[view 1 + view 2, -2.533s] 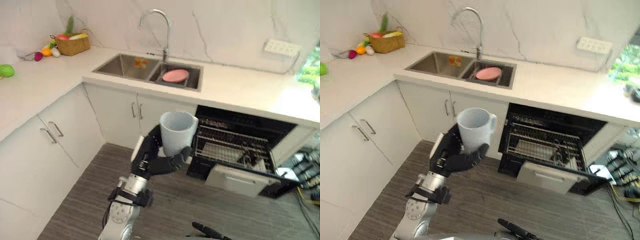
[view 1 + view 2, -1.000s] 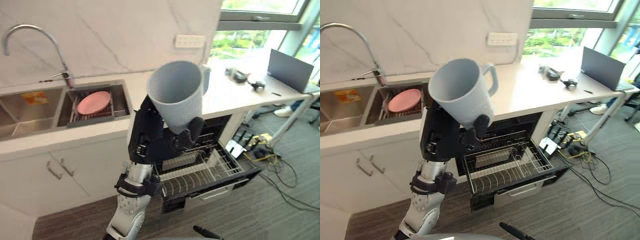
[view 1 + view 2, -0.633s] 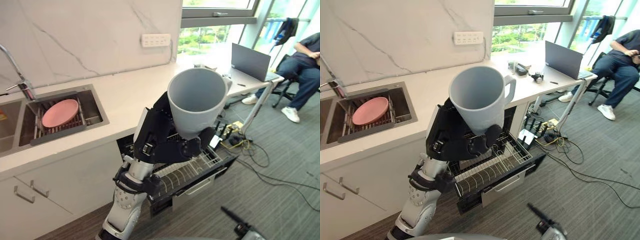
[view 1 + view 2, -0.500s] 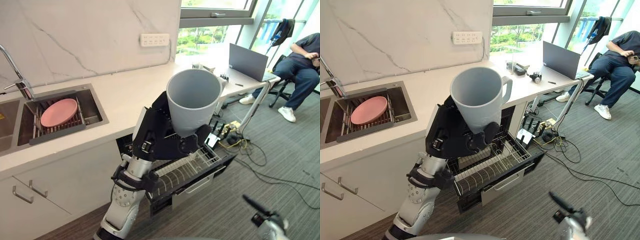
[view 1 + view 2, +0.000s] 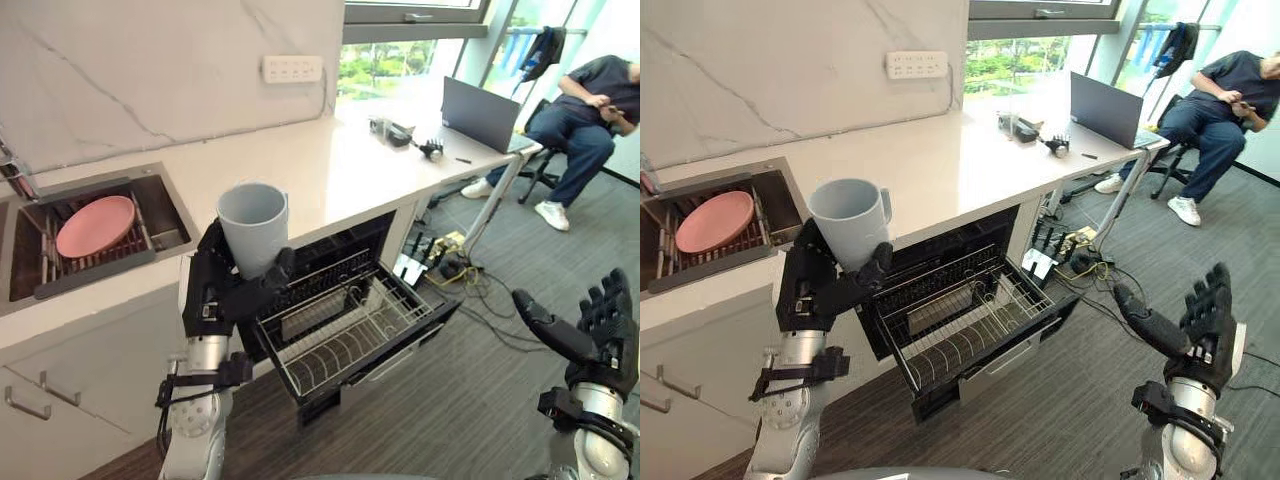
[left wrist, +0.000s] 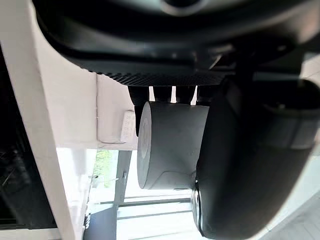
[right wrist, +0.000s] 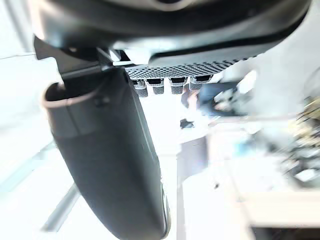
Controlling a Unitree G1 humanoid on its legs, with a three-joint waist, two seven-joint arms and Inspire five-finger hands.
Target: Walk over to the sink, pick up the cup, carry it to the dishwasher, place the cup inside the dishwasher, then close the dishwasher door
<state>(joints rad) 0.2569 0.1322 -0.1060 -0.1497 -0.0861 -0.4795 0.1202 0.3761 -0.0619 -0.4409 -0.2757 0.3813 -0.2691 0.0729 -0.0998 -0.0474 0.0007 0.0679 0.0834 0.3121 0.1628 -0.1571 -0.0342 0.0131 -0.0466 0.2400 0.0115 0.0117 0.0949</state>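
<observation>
The cup has dropped lower and further from the camera, and the right hand has swung up into view at lower right, fingers spread, holding nothing. The left hand is wrapped round the cup's base, thumb across the front. The cup is upright, in front of the counter edge, beside the dishwasher's pulled-out rack. The rack looks empty, though that's hard to tell.

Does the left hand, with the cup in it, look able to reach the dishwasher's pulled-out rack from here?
Probably yes. The left hand holds the cup just above and left of the rack. The rack is pulled out and open on top, and nothing stands between them.
</observation>
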